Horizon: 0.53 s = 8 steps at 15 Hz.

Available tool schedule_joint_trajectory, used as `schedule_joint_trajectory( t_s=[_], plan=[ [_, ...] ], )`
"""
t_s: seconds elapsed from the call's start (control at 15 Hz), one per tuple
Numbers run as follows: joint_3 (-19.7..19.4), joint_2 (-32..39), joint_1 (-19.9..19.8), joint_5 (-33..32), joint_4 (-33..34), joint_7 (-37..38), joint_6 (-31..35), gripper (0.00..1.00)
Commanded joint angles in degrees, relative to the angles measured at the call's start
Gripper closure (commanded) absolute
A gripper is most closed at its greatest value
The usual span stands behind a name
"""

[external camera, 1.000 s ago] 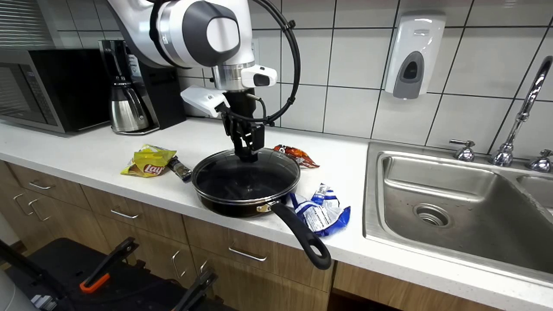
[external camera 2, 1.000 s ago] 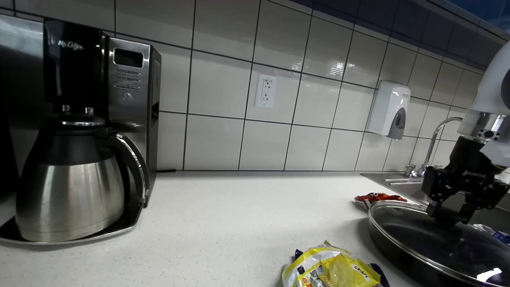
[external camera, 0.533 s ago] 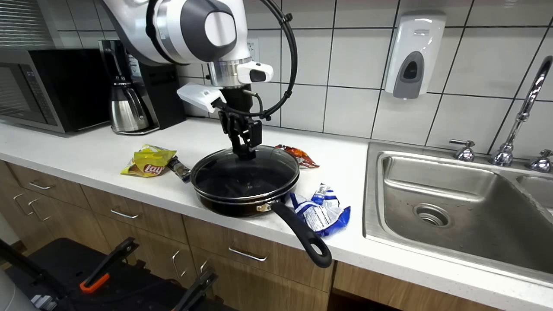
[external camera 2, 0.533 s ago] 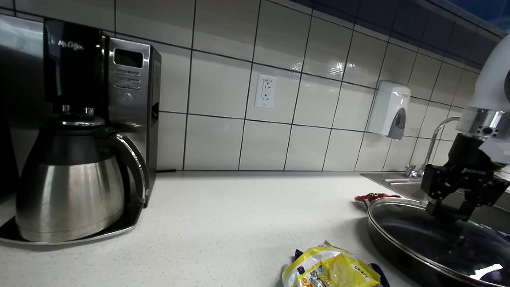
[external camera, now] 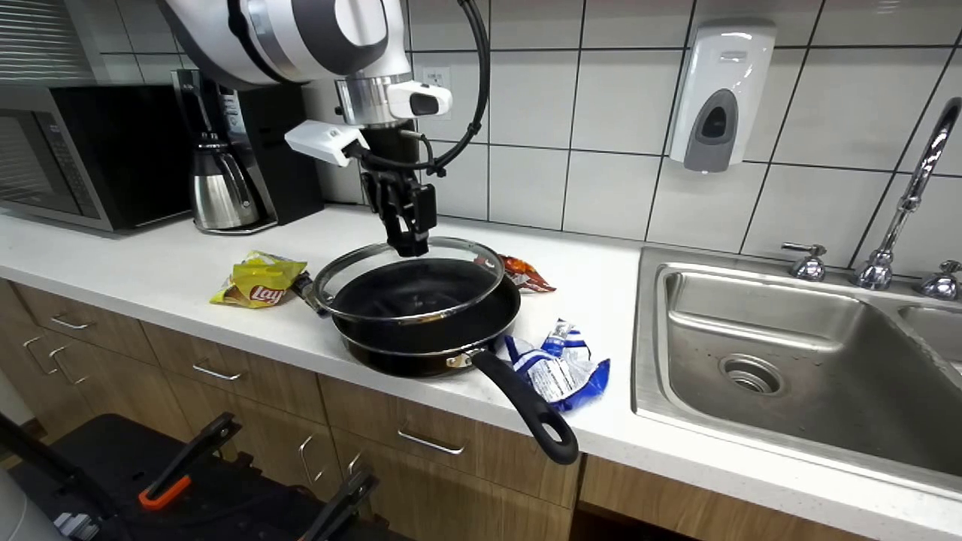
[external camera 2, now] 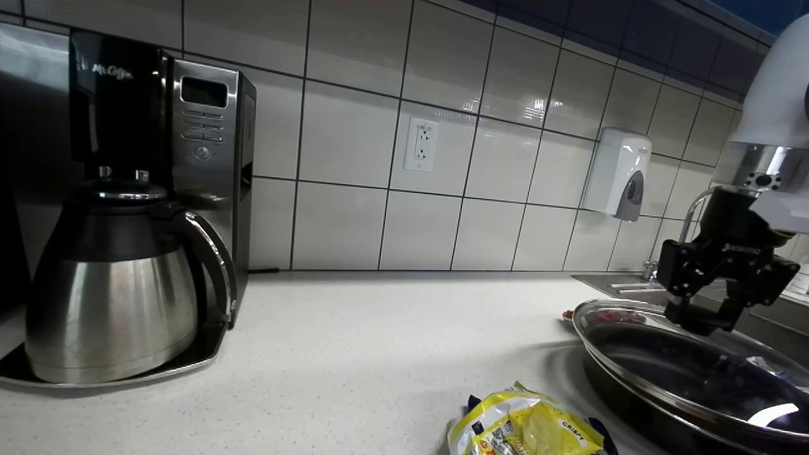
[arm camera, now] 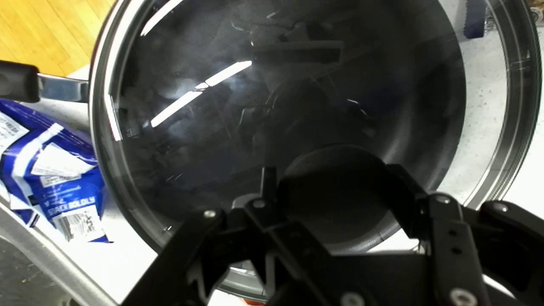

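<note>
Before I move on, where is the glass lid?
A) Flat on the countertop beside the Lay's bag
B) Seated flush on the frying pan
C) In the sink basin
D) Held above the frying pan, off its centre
D: the glass lid hangs from the gripper, raised over the frying pan, whose dark inside shows uncovered along one side in an exterior view.

The end effector [external camera 2: 705, 320] grips a glass lid [external camera 2: 686, 370].

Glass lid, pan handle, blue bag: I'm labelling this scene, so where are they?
Glass lid [external camera: 409, 289]: an exterior view, on its clear pane.
Pan handle [external camera: 524, 404]: an exterior view, on its black grip.
Blue bag [arm camera: 63, 191]: wrist view, printed side.
</note>
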Motion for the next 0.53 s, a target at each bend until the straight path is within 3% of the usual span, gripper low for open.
schedule_joint_trajectory(
  t_s=[0.0,0.47],
  plan=[
    [1.57,-2.17,0.37,-0.96,3.01,2.61,-4.48,0.61],
    [3.4,2.39,1.98,-1.33,10.85,3.68,-7.87,0.61]
  ],
)
